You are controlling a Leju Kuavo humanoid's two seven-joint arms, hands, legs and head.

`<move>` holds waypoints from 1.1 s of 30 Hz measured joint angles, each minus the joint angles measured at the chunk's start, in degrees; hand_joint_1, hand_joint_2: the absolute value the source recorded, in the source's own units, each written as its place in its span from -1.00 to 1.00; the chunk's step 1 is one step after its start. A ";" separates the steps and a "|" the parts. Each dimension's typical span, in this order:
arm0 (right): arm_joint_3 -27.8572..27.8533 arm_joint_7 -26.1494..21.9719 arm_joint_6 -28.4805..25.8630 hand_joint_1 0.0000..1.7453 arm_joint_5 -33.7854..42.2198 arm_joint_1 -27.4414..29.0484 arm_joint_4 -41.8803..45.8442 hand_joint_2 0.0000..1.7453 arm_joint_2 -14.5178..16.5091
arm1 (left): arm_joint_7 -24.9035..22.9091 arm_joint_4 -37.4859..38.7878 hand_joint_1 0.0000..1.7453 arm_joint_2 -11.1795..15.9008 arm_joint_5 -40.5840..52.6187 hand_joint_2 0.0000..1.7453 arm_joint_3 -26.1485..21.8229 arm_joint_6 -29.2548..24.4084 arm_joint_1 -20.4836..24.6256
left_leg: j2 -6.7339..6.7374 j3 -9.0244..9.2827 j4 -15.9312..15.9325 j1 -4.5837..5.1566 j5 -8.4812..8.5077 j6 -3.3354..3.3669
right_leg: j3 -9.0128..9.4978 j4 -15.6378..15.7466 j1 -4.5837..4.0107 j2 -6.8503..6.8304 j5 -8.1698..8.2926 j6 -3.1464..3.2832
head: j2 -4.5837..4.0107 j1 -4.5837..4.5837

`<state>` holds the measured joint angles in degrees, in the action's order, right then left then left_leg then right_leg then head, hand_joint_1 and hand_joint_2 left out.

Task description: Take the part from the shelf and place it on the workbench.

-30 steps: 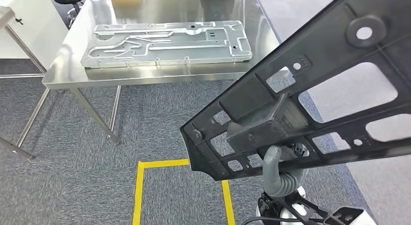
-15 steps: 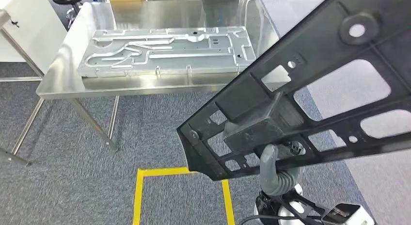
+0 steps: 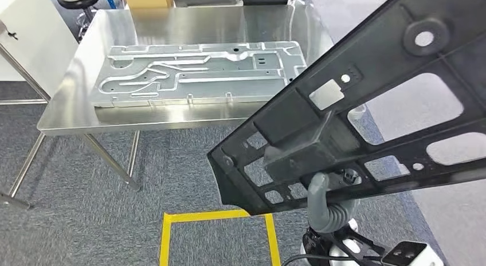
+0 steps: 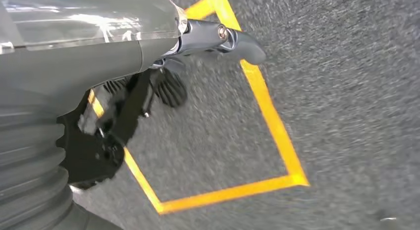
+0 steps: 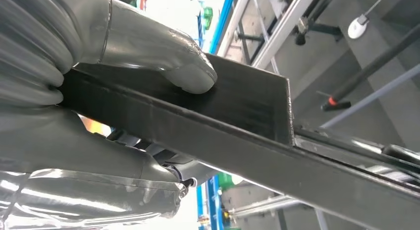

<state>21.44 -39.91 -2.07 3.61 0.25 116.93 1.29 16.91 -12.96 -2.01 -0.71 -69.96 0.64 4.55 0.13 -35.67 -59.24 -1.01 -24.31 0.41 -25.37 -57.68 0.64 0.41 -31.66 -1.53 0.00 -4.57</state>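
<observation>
Above the grey carpet, right hand (image 5: 99, 91) has its fingers (image 5: 163, 56) clamped on the black perforated plastic frame part (image 3: 367, 111), tilted, short of the steel surface (image 3: 69, 111). Silver stamped metal panel (image 3: 195, 74) lies flat on that surface. Left hand (image 4: 148, 66) hangs over yellow floor tape (image 4: 267, 106), fingers apart, holding nothing.

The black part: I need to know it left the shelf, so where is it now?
In the head view the black part is on the right, held by the right hand above the carpet, short of the steel workbench.
</observation>
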 joint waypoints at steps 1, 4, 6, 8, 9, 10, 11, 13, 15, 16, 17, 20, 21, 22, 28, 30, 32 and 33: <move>-0.08 -0.02 0.15 1.00 -0.01 -0.01 0.14 1.00 0.04 | 0.01 0.00 -1.00 0.00 -0.03 1.00 -0.01 0.01 0.03 | -0.07 0.69 0.25 -0.04 -0.33 0.41 | -0.70 -1.73 0.06 -0.06 0.15 -0.21 | 0.00 0.00; -0.30 -0.03 0.19 1.00 -0.05 0.00 0.40 1.00 0.13 | 0.01 0.00 -1.00 0.04 -0.03 1.00 -0.01 0.02 0.25 | -0.13 2.52 0.66 -0.05 -1.55 1.16 | -7.07 -11.49 0.12 -0.16 -1.94 -0.54 | 0.00 0.01; -0.53 -0.01 0.27 1.00 -0.26 0.19 0.55 1.00 0.26 | 0.01 0.00 -1.00 0.11 -0.03 1.00 -0.01 0.04 0.32 | -0.22 3.61 0.66 0.02 -2.61 1.25 | -11.97 -16.60 0.12 -0.16 -5.05 -0.62 | 0.00 0.01; -0.92 -0.01 0.54 1.00 -0.49 0.42 1.15 1.00 0.37 | 0.01 0.00 -1.00 0.16 -0.05 1.00 -0.01 0.05 0.33 | -0.36 5.19 0.66 0.07 -3.91 1.16 | -14.19 -16.03 0.10 -0.17 -5.41 -0.41 | 0.00 0.01; -1.14 -0.01 0.80 1.00 -0.50 0.52 1.55 1.00 0.42 | 0.00 0.00 -1.00 0.18 -0.05 1.00 0.00 0.05 0.34 | -0.42 6.15 0.67 0.10 -4.61 1.06 | -14.03 -13.31 0.06 -0.18 -3.53 -0.15 | 0.00 0.01; -1.36 -0.02 1.13 1.00 -0.41 0.64 1.95 1.00 0.47 | -0.01 0.00 -1.00 0.18 -0.06 1.00 0.02 0.05 0.34 | -0.42 7.04 0.72 0.13 -5.40 0.92 | -13.51 -9.54 -0.06 -0.31 -0.22 0.25 | 0.00 0.01; -1.58 -0.03 1.54 1.00 -0.28 0.78 2.23 1.00 0.55 | -0.01 0.00 -1.00 0.17 -0.05 1.00 0.03 0.05 0.39 | -0.38 7.99 0.69 0.21 -6.14 0.71 | -13.04 -6.37 -0.28 -0.50 3.17 0.59 | 0.00 0.00; -2.07 -0.02 2.54 1.00 0.01 1.05 2.71 1.00 0.83 | -0.03 0.00 -1.00 0.19 -0.04 1.00 0.07 0.05 0.52 | -0.24 9.42 0.86 0.35 -7.41 0.02 | -12.38 -2.79 -0.77 -0.78 7.44 1.28 | 0.00 0.09; -2.58 -0.01 3.62 1.00 0.26 1.18 3.28 1.00 1.38 | -0.05 0.00 -1.00 0.27 -0.04 1.00 0.08 0.02 0.72 | -0.11 10.36 0.62 0.41 -7.55 -0.85 | -11.66 -2.35 -0.89 -0.49 7.27 1.91 | 0.00 0.18; -2.84 -0.01 4.05 1.00 0.37 1.24 3.61 1.00 1.72 | -0.07 -0.01 -1.00 0.35 -0.04 1.00 0.08 0.01 0.84 | -0.06 10.40 -0.09 0.36 -7.35 -1.14 | -11.04 -1.97 -0.79 -0.26 7.16 2.25 | 0.00 0.19; -3.09 -0.03 4.39 1.00 0.44 1.22 3.85 1.00 2.06 | -0.06 -0.01 -1.00 0.39 -0.05 1.00 0.08 0.01 0.98 | -0.05 9.68 -1.74 0.32 -7.12 -1.38 | -10.34 -1.58 -0.65 -0.11 6.85 2.62 | 0.00 0.18; -3.75 -0.03 5.19 1.00 0.50 1.26 4.24 1.00 2.80 | -0.10 -0.02 -1.00 0.48 0.08 1.00 0.08 0.03 1.12 | -0.08 3.56 -10.98 0.22 -9.64 -1.92 | -8.58 -0.99 -0.46 0.33 5.69 3.32 | 0.00 0.16; -3.93 -0.01 5.33 1.00 0.52 1.32 4.29 1.00 2.96 | -0.14 -0.02 -1.00 0.52 0.11 1.00 0.08 0.03 1.06 | -0.08 1.19 -13.70 0.21 -11.29 -2.08 | -8.04 -0.98 -0.47 0.55 5.17 3.38 | 0.00 0.16; -4.07 0.00 5.39 1.00 0.54 1.39 4.31 1.00 3.08 | -0.19 -0.02 -1.00 0.56 0.08 1.00 0.08 0.01 0.98 | -0.08 -0.61 -15.08 0.21 -12.48 -2.18 | -7.39 -0.98 -0.49 0.83 4.60 3.39 | 0.00 0.16; -4.51 -0.01 6.05 1.00 0.47 1.51 4.60 1.00 3.71 | -0.37 -0.02 -1.00 0.93 0.28 1.00 0.00 -0.30 0.63 | -0.14 -1.11 -1.54 0.72 -0.33 -0.85 | -3.24 -1.14 -0.72 1.71 1.00 2.66 | 0.00 0.19; -4.61 0.01 6.26 1.00 0.34 1.57 4.82 1.00 3.95 | -0.34 -0.02 -1.00 1.05 0.64 1.00 -0.05 -0.54 0.69 | -0.22 -0.88 -0.76 0.80 0.15 -0.50 | -2.93 -0.98 -0.76 1.93 0.33 1.95 | 0.00 0.18; -4.78 0.00 5.73 1.00 -0.15 1.50 5.19 1.00 4.14 | -0.20 -0.02 -1.00 1.03 0.62 1.00 -0.11 -0.63 0.79 | -0.23 -0.18 -0.12 0.53 0.21 -0.04 | -2.65 -1.30 -0.75 1.52 -0.57 1.30 | 0.00 0.17; -5.05 -0.02 5.09 1.00 -0.55 1.32 5.29 1.00 4.17 | -0.11 -0.02 -1.00 1.01 0.60 1.00 -0.13 -0.62 0.85 | -0.19 0.27 0.28 0.37 0.10 0.24 | -3.27 -2.77 -0.75 1.12 -1.44 1.00 | 0.00 0.17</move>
<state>16.38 -39.93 3.03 3.07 1.56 122.22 5.46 16.80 -12.98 -1.01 -0.11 -70.09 0.02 5.39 -0.07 -35.40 -58.96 -0.64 -24.20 0.65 -28.63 -60.45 -0.12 1.53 -33.11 -0.53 0.00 -4.40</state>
